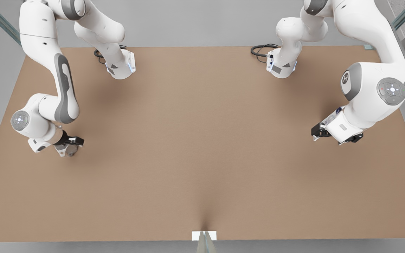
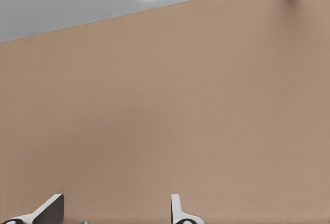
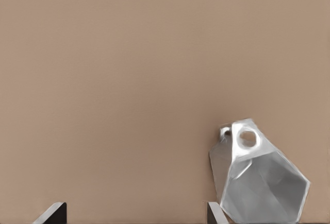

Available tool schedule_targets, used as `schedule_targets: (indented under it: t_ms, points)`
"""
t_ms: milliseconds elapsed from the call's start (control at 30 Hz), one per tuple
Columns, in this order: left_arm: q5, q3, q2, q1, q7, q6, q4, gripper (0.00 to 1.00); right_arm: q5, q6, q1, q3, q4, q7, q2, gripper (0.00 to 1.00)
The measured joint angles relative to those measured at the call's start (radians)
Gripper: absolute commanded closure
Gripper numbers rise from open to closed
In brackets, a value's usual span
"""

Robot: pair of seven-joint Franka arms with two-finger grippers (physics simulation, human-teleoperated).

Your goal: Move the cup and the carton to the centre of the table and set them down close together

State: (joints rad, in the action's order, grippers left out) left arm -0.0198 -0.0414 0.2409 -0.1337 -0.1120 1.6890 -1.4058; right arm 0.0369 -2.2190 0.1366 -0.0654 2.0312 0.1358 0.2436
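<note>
The cup (image 3: 258, 177), white-grey and faceted with a small handle, rests on the table (image 1: 202, 140). It lies just outside one fingertip of my right gripper (image 3: 134, 212), which is open with nothing between its fingers. In the front view this gripper (image 1: 69, 144) hangs low at the front view's left, with the cup (image 1: 67, 150) partly under it. My left gripper (image 2: 113, 211) is open above bare tabletop. In the front view it (image 1: 319, 133) sits low at the front view's right. The carton (image 1: 332, 117) is mostly hidden by that hand, showing a white and blue edge.
Both arm bases (image 1: 121, 68) (image 1: 281, 66) stand at the table's far edge, each with a black cable beside it. A small white bracket (image 1: 204, 235) sits at the middle of the near edge. The broad light-brown middle lies between the two grippers.
</note>
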Motion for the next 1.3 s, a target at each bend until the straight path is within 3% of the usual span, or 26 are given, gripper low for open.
schedule_targets:
  t_ms: [167,900,933,1000,1033,1067,1133,1167,1200,1300]
  points:
    - [0.001,0.000,0.009,0.000,0.000,0.000,0.001,0.00,-0.018,-0.116,0.000,-0.028,-0.008,0.057,0.041,0.00]
    - [0.001,0.000,0.028,0.002,-0.004,0.003,0.001,0.00,-0.014,-0.299,0.052,-0.051,0.169,0.093,0.112,0.01]
    - [0.001,0.000,0.029,0.002,-0.002,0.001,0.002,0.00,-0.009,-0.312,0.050,-0.051,0.163,0.078,0.122,0.05]
    - [0.001,0.000,0.030,0.002,-0.003,0.001,0.002,0.00,-0.003,-0.319,0.050,-0.050,0.161,-0.039,0.134,0.23]
    - [0.001,0.000,0.029,0.002,-0.003,0.001,0.002,0.00,-0.004,-0.313,0.042,-0.050,0.159,-0.135,0.134,0.23]
    - [0.001,0.000,0.029,0.002,-0.003,0.001,0.002,0.00,-0.001,-0.316,0.044,-0.051,0.158,-0.145,0.135,0.32]
    - [0.001,-0.002,0.029,0.001,-0.003,0.001,0.002,0.00,0.014,-0.323,0.049,-0.050,0.155,-0.139,0.135,0.52]
    - [0.001,-0.003,0.029,0.002,-0.003,0.001,0.002,0.00,0.025,-0.325,0.050,-0.049,0.150,-0.129,0.134,0.72]
    - [0.001,-0.003,0.029,0.002,-0.003,0.001,0.002,0.00,0.005,-0.326,0.049,-0.051,0.147,-0.145,0.135,0.79]
    - [0.001,-0.003,0.031,0.002,-0.002,0.001,0.002,0.00,-0.003,-0.329,0.049,-0.051,0.147,-0.145,0.137,0.79]
